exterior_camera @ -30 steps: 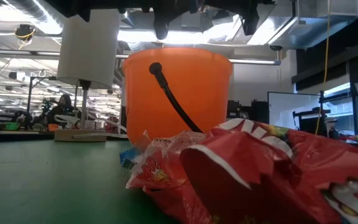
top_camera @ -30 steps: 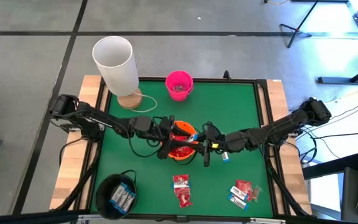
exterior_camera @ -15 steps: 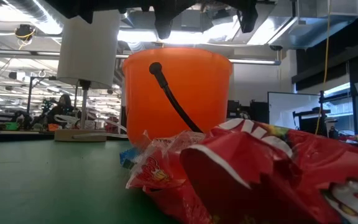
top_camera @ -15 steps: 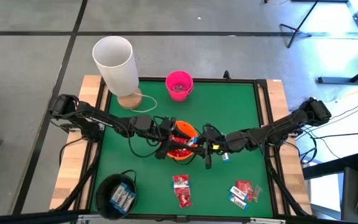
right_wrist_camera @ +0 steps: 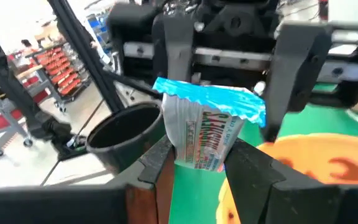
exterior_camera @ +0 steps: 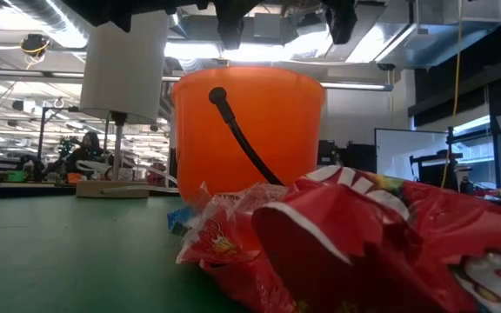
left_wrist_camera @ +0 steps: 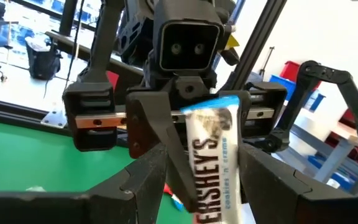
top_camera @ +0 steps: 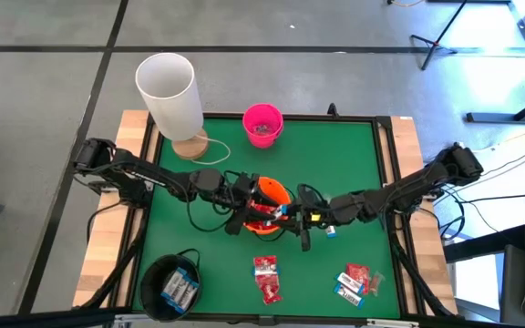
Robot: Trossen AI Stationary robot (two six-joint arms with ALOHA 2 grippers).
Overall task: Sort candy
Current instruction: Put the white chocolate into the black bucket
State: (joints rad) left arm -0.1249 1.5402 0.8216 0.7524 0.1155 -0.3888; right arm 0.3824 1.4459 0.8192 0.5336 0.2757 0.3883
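Note:
Both grippers meet level above the orange bucket (top_camera: 268, 195), which stands mid-table and holds red packets. Between them hangs one piece of candy, a white-and-blue bar (left_wrist_camera: 211, 155). My right gripper (right_wrist_camera: 197, 155) is shut on it. My left gripper (left_wrist_camera: 201, 171) faces it from the table's left, its fingers wide apart on either side of the bar. More candy lies on the green mat: red packets (top_camera: 265, 278) and a mixed heap (top_camera: 355, 282) near the front edge, and a small blue-white piece (top_camera: 331, 230) under the right arm. My right gripper pinches the bar's two long edges (right_wrist_camera: 194, 149) between its two fingers, which come level from the table's right and lie along the bar. The bar is lifted clear above the bucket, and its blue crimped end (right_wrist_camera: 213, 99) reaches toward the left gripper. My left gripper's fingers (left_wrist_camera: 257, 177) flank the bar's other end; I cannot tell whether they touch it.
A black bucket (top_camera: 171, 287) with white bars stands front left, a pink bucket (top_camera: 262, 123) at the far edge, and a tall white cylinder (top_camera: 169, 91) on a wooden base far left. In the low view, red packets (exterior_camera: 346, 235) lie in front of the orange bucket (exterior_camera: 246, 130).
Both grippers have turned a little at the wrist while staying over the orange bucket. The bar stays between them, clear of the bucket.

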